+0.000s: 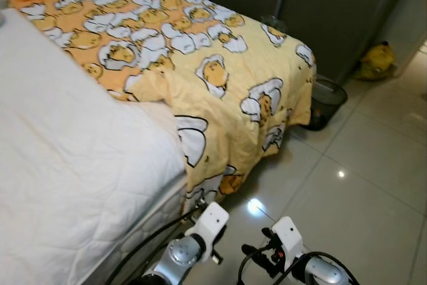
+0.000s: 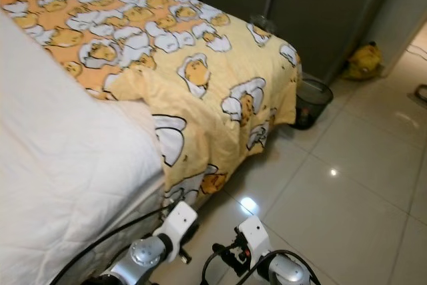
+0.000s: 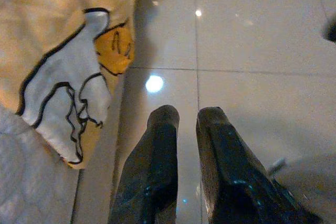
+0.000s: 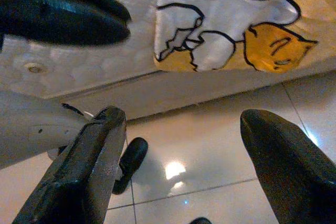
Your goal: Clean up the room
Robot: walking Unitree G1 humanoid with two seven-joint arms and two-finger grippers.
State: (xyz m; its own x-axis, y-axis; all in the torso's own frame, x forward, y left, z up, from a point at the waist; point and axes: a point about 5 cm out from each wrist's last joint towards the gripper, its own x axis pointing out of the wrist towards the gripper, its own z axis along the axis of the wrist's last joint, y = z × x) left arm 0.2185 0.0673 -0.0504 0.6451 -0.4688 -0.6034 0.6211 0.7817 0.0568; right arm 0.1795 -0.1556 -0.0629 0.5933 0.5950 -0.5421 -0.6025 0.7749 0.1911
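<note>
A yellow blanket (image 1: 200,65) with cartoon egg prints covers the far half of the bed and hangs over its side toward the floor. A white quilted mattress cover (image 1: 67,165) lies bare on the near half. Both silver arms hang low beside the bed, the left arm (image 1: 200,231) close to the mattress edge and the right arm (image 1: 290,245) over the tiles. My left gripper (image 3: 188,116) points down at the floor, shut, with only a thin gap and nothing held. My right gripper (image 4: 184,119) is open and empty, facing the blanket's hanging corner (image 4: 226,30).
A black mesh bin (image 1: 325,101) stands on the floor at the bed's far corner. A yellow plush toy (image 1: 375,61) lies against the grey wardrobe (image 1: 320,5). Glossy beige tiles (image 1: 353,191) spread to the right of the bed.
</note>
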